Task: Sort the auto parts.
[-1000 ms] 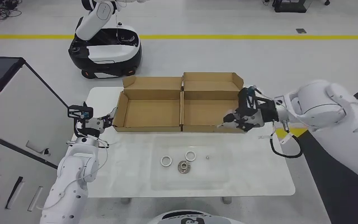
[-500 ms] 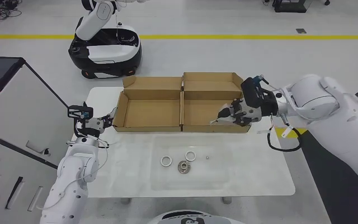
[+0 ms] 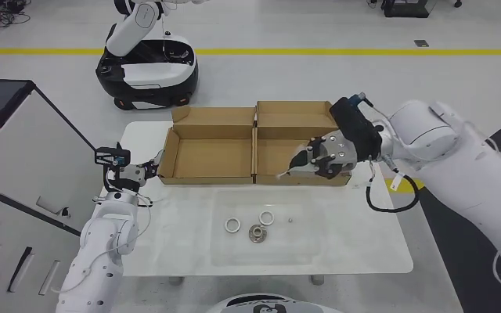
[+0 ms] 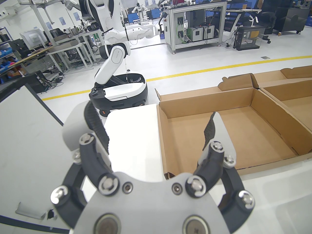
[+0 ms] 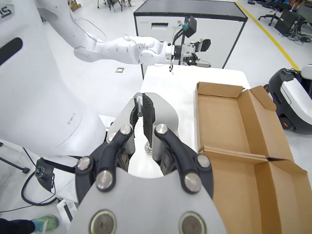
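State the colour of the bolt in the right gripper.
Silvery grey bolt; clearest in the right wrist view.

Glossy white shells cover my right arm (image 3: pixel 438 137), with a thin black cable (image 3: pixel 383 205) looping off the wrist. My right gripper (image 5: pixel 142 108) shows a silver plate, black links, round steel screws (image 5: pixel 160 129) and ribbed black pads (image 5: pixel 148 115). Left gripper (image 4: pixel 151 113), same build.

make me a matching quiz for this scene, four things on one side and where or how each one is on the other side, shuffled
Things:
1. bolt
2. left claw
3. white rings
4. cardboard boxes

States:
a. open, at the table's edge beside a box
b. lying on the table in front of the boxes
c. side by side at the table's far side
d. pinched in the right claw

Pairs: 1-d, 2-a, 3-b, 4-c
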